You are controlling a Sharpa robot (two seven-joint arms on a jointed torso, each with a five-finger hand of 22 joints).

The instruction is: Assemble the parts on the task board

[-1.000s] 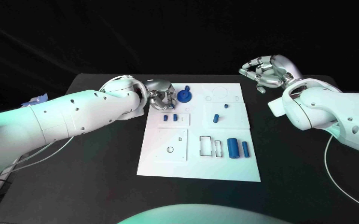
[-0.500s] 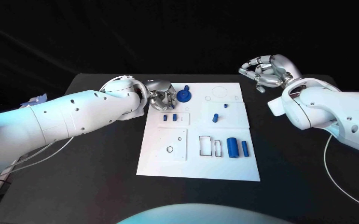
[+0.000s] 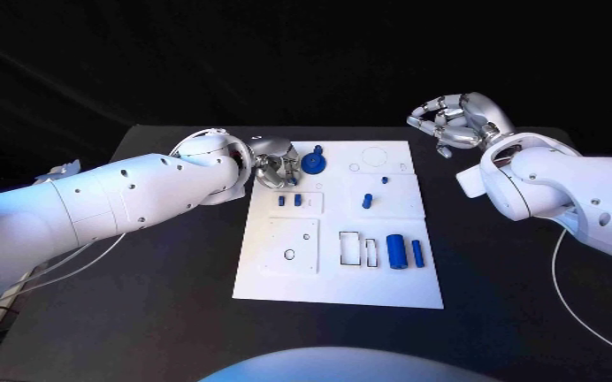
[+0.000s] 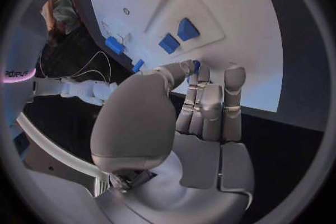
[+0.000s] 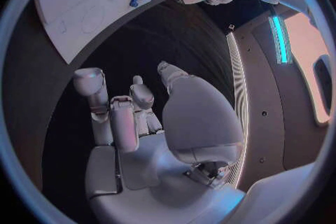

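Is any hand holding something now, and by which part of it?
The left hand touches a blue part at its near edge; a firm hold cannot be told. The right hand holds nothing.

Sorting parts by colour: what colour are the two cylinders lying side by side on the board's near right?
Blue cylinders, clearest in the head view.

The white task board (image 3: 334, 285) lies flat on the tabletop between the two hands, its far left corner just beside the left hand (image 3: 273, 168). At that hand's fingertips sits a round blue part (image 3: 315, 164) with a short stem. Just beyond the hand toward the robot lie two small blue blocks (image 3: 289, 199) side by side. Farther toward the right hand (image 3: 453, 126) lies a small blue peg (image 3: 367, 200), and two blue cylinders (image 3: 404, 252) lie near the board's near right corner.
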